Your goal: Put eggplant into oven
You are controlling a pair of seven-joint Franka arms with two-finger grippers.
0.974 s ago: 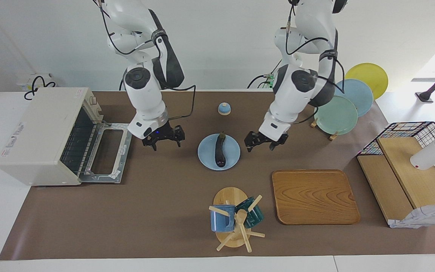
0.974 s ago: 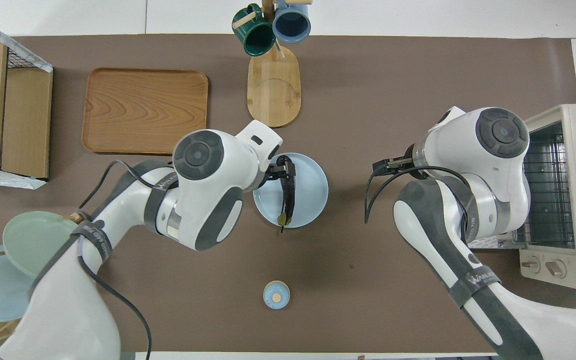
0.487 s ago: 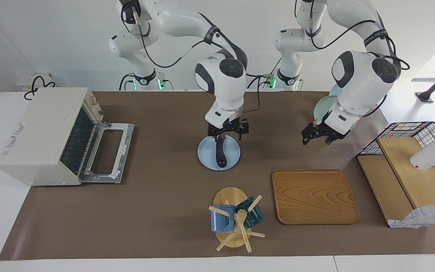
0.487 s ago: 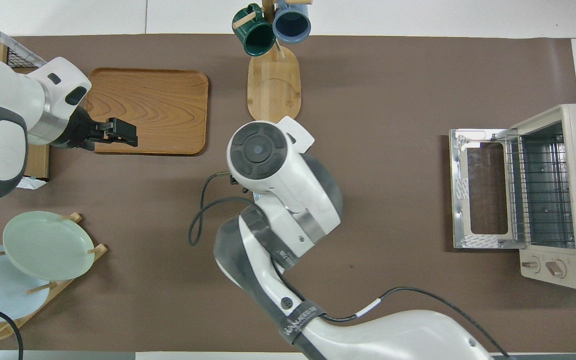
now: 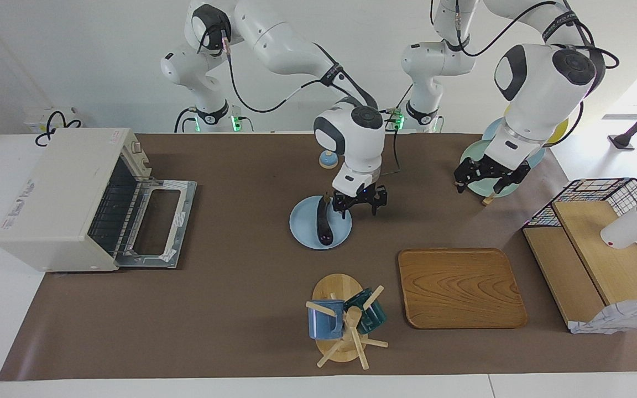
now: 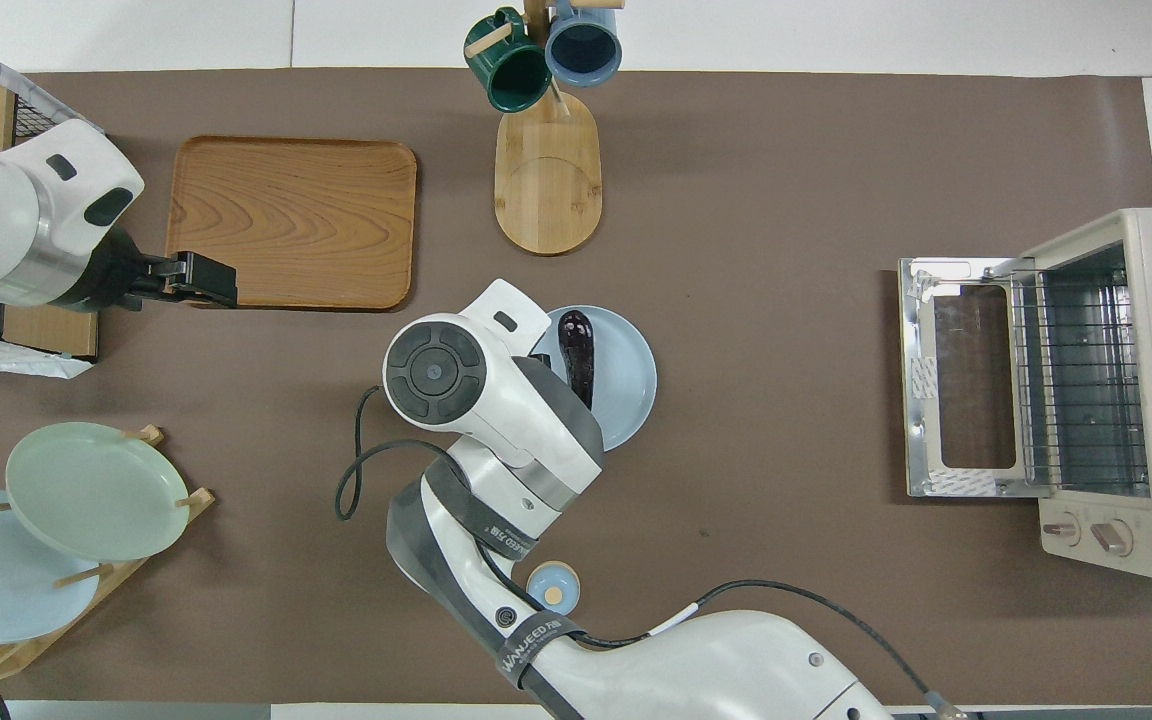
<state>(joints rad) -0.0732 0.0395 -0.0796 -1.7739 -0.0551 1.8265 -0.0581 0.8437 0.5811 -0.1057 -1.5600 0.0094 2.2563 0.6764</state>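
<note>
Apparently open right gripper (image 5: 358,205) (empty), beside eggplant (image 5: 323,224)

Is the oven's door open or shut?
Open. The oven has its door dropped flat onto the table, with the wire rack showing inside.

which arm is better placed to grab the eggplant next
Right. The right gripper hangs over the blue plate just beside the eggplant, and the open oven is at its end of the table. The left gripper waits over the edge of the wooden tray, well away.
</note>
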